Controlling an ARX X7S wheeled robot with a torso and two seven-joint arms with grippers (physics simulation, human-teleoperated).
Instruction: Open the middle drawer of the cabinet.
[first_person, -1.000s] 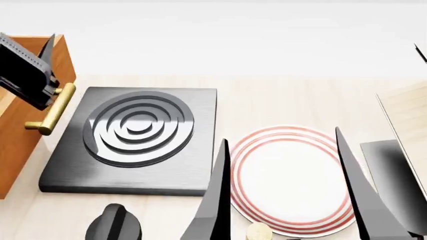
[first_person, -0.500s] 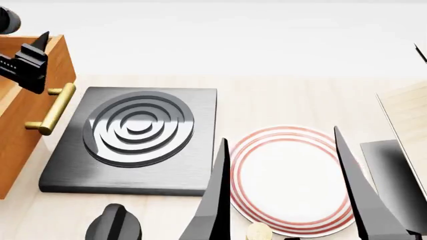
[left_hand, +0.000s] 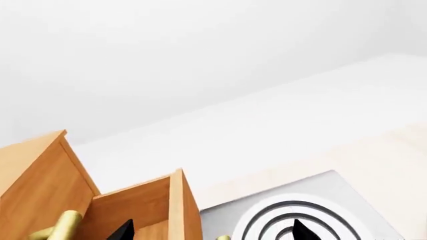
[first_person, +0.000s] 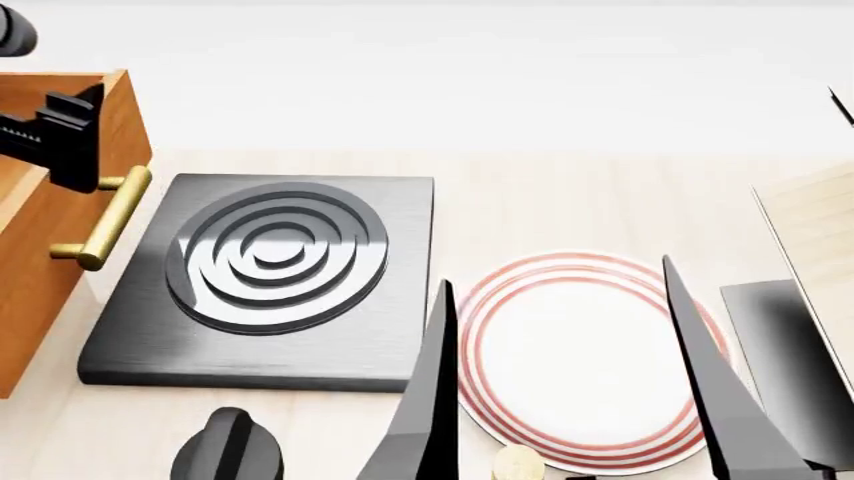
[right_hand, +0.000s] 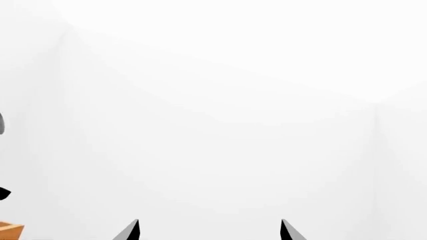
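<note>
Middle drawer (first_person: 54, 215): it stands out from the cabinet (left_hand: 30, 185) at the desk's left edge, its front facing the stove plate. The left wrist view shows its open top and inner wall, so I judge it at least partly open.

Drawer handle (first_person: 104, 217): a brass bar on two short posts, running along the drawer front just beside the stove plate's left edge. Nothing grips it.

Left gripper (first_person: 60, 135): it hangs above the drawer's upper edge, just over the handle's far end. In the left wrist view its two dark tips show well apart with nothing between them, so the claw is spread and empty. From that height it could drop back onto the bar if more pull is wanted.

Right gripper (first_person: 567, 375): low in the head view, its long dark fingers (first_person: 434, 400) stand apart on either side of the plate and hold nothing. It seems parked out of the way, since the drawer is on the left arm's side.

Stove plate (first_person: 267, 280): dark grey with raised rings, flat on the desk in front of the drawer; a long pull could bring the handle over it.

Plate (first_person: 581, 360): white with red rings, near the desk's front edge, well apart from the cabinet.

How far out the drawer stands: hard to say, as the head view cuts the cabinet off at the frame's left side.
</note>
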